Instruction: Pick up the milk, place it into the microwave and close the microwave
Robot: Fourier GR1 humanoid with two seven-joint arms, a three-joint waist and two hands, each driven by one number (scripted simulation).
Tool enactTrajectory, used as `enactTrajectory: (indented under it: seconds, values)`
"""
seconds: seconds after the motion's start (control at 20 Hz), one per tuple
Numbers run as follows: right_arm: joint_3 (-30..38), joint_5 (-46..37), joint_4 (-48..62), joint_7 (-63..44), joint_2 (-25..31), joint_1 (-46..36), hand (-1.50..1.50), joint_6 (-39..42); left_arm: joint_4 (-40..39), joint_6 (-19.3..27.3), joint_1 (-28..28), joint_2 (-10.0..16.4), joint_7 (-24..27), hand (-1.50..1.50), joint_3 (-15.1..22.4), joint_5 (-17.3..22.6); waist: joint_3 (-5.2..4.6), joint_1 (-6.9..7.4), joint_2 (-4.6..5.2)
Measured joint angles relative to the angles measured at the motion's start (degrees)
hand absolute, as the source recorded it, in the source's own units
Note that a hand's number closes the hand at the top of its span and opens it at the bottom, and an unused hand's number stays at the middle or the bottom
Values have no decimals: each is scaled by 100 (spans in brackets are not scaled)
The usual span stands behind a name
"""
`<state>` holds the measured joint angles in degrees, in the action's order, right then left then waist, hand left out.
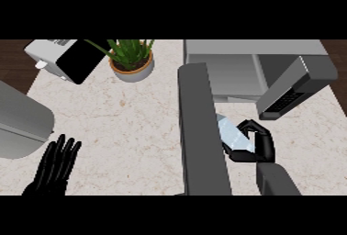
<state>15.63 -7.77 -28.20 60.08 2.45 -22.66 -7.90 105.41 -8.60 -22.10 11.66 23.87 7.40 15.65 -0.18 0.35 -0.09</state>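
- Two hands are in view, and only your right hand (257,144) is working. Its fingers and thumb are curled round the milk carton (232,134), clamped on it from the carton's right side.
- The milk sits just beside the inner face of the open microwave door (202,128), in front of the microwave (230,73) and not yet inside. Whether it is off the counter (129,119) I cannot tell.
- Gripping from the right probably keeps your hand clear of the door, which swings out on the left and walls off that side.
- The cavity faces you, and nothing shows in the part you can see, so the carton should have room.
- Your left hand (58,165) rests at the lower left, fingers straight and apart, holding nothing. My guess is that it is parked there to shut the door later.
- A potted plant (132,62) stands well apart, left of the microwave.
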Motion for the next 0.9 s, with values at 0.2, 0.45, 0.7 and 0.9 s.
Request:
enactTrajectory:
  seconds: [0.2,0.45,0.7,0.9]
  values:
    - [-423,167,-603,-267,-94,173,150,-233,44,-152,-49,84,-111,-150,-195,166,6,-33,4]
    - [-782,196,-1158,-741,-29,222,150,-734,-87,-344,-154,107,51,-150,-326,161,2,-60,20]
    - [-906,37,-1470,-1303,66,50,150,-1035,-376,-461,129,100,-7,-150,-524,249,-2,-85,34]
    - [-871,-139,-1173,-1674,217,-381,150,-1217,-384,-608,94,110,-9,-150,-615,311,1,-54,43]
